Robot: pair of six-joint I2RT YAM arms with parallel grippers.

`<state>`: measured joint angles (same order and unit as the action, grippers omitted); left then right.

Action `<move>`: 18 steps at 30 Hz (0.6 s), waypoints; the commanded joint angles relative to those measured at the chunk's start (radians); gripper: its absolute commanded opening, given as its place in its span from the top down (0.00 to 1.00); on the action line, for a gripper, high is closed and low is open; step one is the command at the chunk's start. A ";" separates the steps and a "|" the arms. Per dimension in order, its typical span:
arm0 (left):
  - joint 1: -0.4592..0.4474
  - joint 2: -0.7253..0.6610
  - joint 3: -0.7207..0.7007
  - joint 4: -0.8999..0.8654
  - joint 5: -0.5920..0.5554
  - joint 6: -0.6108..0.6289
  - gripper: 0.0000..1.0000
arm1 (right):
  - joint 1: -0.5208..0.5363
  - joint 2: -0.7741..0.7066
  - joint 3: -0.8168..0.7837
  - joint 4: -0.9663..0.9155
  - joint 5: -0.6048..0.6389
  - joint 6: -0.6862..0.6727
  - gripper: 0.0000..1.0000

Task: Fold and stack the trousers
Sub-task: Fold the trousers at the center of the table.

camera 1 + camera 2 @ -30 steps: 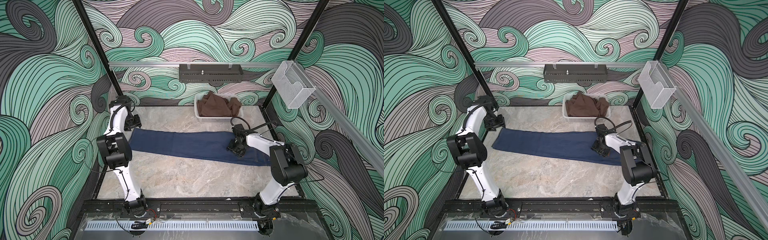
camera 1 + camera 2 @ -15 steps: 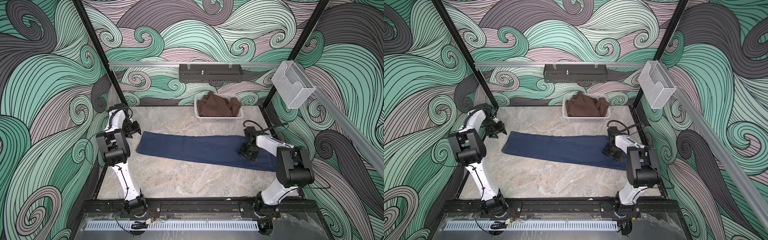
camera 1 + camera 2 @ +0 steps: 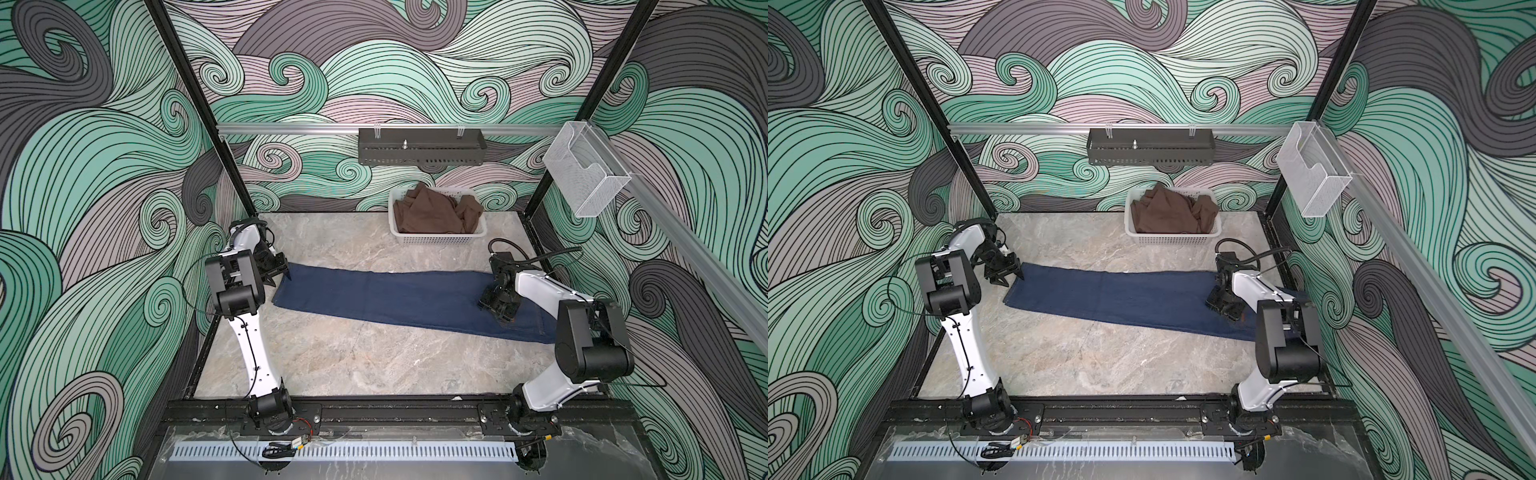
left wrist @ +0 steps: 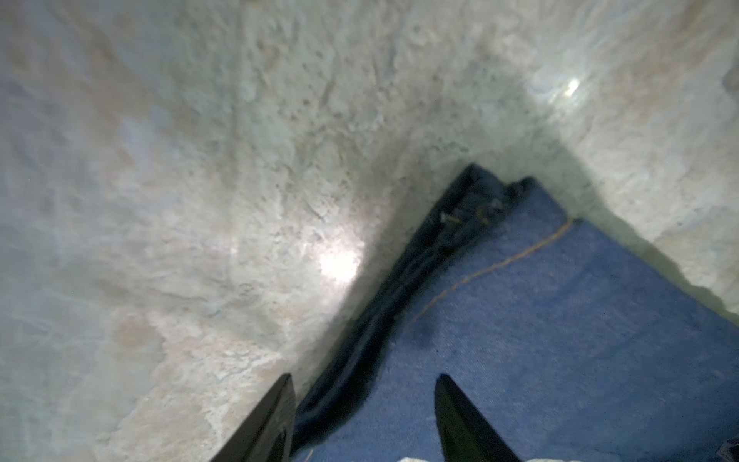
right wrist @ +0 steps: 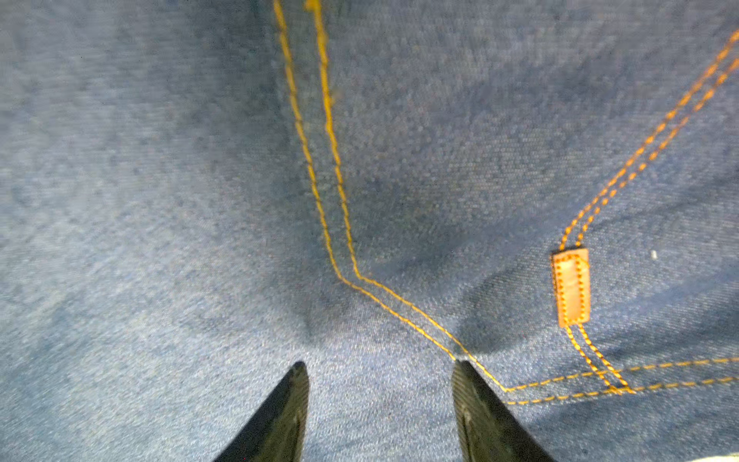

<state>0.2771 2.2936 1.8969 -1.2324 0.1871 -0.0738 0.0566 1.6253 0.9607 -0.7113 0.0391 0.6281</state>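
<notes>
The trousers [image 3: 395, 299] [image 3: 1121, 295] are dark blue jeans lying flat in a long strip across the marble table, hem at the left and waist at the right. My left gripper [image 3: 279, 279] [image 3: 1013, 280] stands open at the hem's far corner. In the left wrist view its jaws [image 4: 364, 378] straddle the hem edge of the trousers [image 4: 560, 340], one tip over the table and one over the denim. My right gripper [image 3: 505, 320] [image 3: 1231, 316] is open, low over the seat end. In the right wrist view the right gripper [image 5: 380, 364] has flat denim [image 5: 160, 200] between its tips, beside orange stitching and a tan tab [image 5: 572, 286].
A white basket [image 3: 436, 243] with brown cloth stands at the back, behind the trousers. A black tray [image 3: 419, 151] hangs on the rear rail and a clear holder [image 3: 586, 178] on the right rail. Black frame posts stand close to both arms.
The trousers have slid a little to the right with the right gripper. The left gripper drew back to the left, then came forward to the hem corner.
</notes>
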 commanded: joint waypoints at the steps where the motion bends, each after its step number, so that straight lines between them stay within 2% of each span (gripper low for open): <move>1: -0.016 0.018 0.015 -0.036 -0.037 0.020 0.41 | -0.002 -0.024 -0.013 -0.022 -0.013 -0.001 0.41; 10: -0.045 0.001 0.011 -0.042 -0.193 0.024 0.34 | 0.005 -0.053 -0.031 -0.021 -0.017 0.006 0.41; 18: -0.065 0.049 0.014 -0.055 -0.146 0.036 0.32 | 0.007 -0.052 -0.040 -0.016 -0.017 0.008 0.41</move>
<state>0.2272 2.3070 1.8969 -1.2396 0.0330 -0.0540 0.0582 1.5890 0.9340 -0.7151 0.0219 0.6289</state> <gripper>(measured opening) 0.678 0.585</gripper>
